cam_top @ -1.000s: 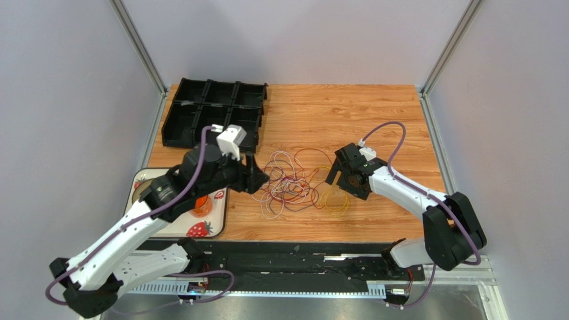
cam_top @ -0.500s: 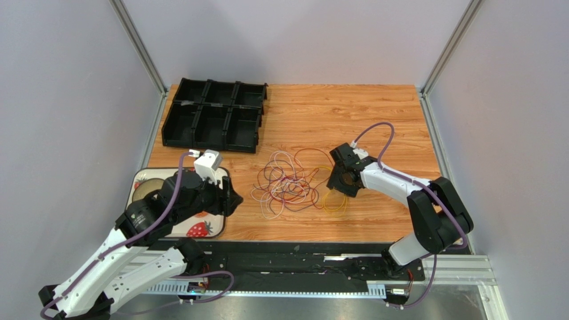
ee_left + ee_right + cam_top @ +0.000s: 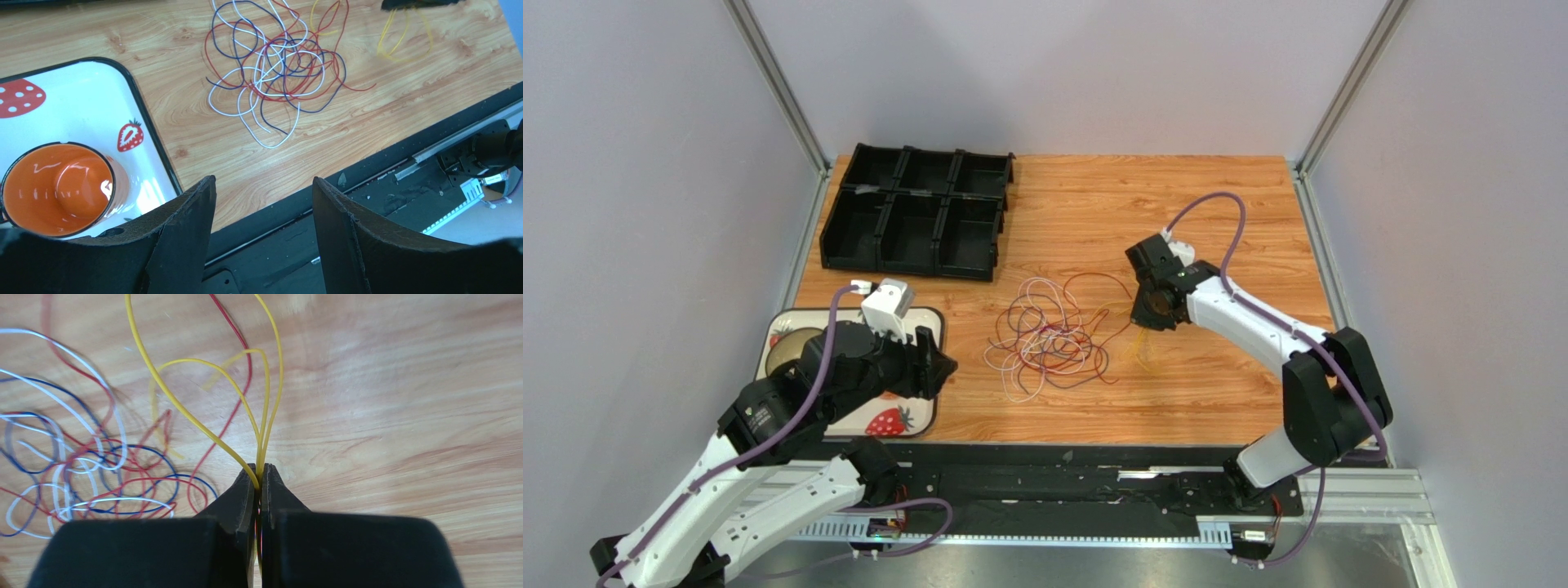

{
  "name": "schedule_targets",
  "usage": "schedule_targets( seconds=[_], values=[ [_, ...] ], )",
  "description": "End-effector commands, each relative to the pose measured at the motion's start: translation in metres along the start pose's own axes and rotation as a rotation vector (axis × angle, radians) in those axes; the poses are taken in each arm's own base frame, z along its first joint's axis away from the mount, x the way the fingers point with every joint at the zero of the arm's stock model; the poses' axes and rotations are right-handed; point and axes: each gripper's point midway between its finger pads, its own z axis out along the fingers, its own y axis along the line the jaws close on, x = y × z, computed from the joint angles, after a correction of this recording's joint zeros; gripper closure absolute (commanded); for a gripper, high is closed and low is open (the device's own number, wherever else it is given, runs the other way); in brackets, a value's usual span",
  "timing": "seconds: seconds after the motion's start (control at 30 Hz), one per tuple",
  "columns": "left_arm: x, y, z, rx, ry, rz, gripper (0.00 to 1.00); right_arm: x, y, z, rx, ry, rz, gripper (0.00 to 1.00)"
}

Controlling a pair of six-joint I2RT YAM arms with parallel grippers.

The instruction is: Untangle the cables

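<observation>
The cables [image 3: 1053, 337] lie in a loose tangle of red, blue and white loops on the wooden table [image 3: 1210, 221], left of my right gripper [image 3: 1155, 309]. In the right wrist view that gripper [image 3: 261, 476] is shut on the yellow cable [image 3: 263, 454]. The yellow loops rise from the fingertips and reach toward the tangle [image 3: 92, 478]. My left gripper [image 3: 940, 365] is open and empty, hovering at the table's near edge by the strawberry tray, well left of the tangle [image 3: 279, 61]. Nothing shows between its black fingers [image 3: 184, 233].
A black compartment bin [image 3: 909, 227] stands at the back left. A white strawberry-print tray [image 3: 80, 98] at the front left holds an orange mug [image 3: 58, 187]. A black rail [image 3: 1075, 484] runs along the table's near edge. Grey walls enclose the sides.
My right gripper has shut on the yellow cable and drawn it up and toward the back. The left arm has pulled back from the tangle to the near left.
</observation>
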Motion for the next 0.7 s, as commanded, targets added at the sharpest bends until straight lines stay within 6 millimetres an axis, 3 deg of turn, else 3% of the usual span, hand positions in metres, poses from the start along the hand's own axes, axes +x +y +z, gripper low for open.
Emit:
schedule_targets(
  seconds=[0.0,0.03,0.13,0.33,0.37,0.43,0.57,0.67],
  values=[
    [-0.005,0.003,0.003,-0.018,-0.022,0.018,0.33,-0.06,0.0,-0.058,0.025,-0.174,-0.076,1.0],
    [-0.005,0.003,0.004,-0.02,-0.019,0.02,0.34,-0.078,0.007,-0.077,0.0,-0.226,-0.069,1.0],
    [-0.006,0.003,0.003,-0.023,-0.024,0.017,0.34,-0.099,0.005,-0.105,0.011,-0.291,-0.083,1.0],
    [-0.008,0.006,0.001,-0.028,-0.041,0.012,0.35,-0.152,0.042,-0.178,-0.202,-0.497,-0.114,1.0],
    [-0.008,0.006,0.001,-0.03,-0.044,0.01,0.36,-0.167,0.053,-0.197,-0.275,-0.571,-0.103,1.0],
    [-0.009,0.007,-0.001,-0.033,-0.053,0.005,0.36,-0.176,0.067,-0.22,-0.372,-0.625,-0.113,1.0],
    [-0.011,0.01,-0.002,-0.042,-0.061,-0.003,0.36,-0.202,0.085,-0.292,-0.577,-0.841,-0.093,1.0],
    [-0.011,0.012,-0.002,-0.051,-0.065,-0.008,0.36,-0.215,0.093,-0.322,-0.673,-0.951,-0.071,1.0]
  ],
)
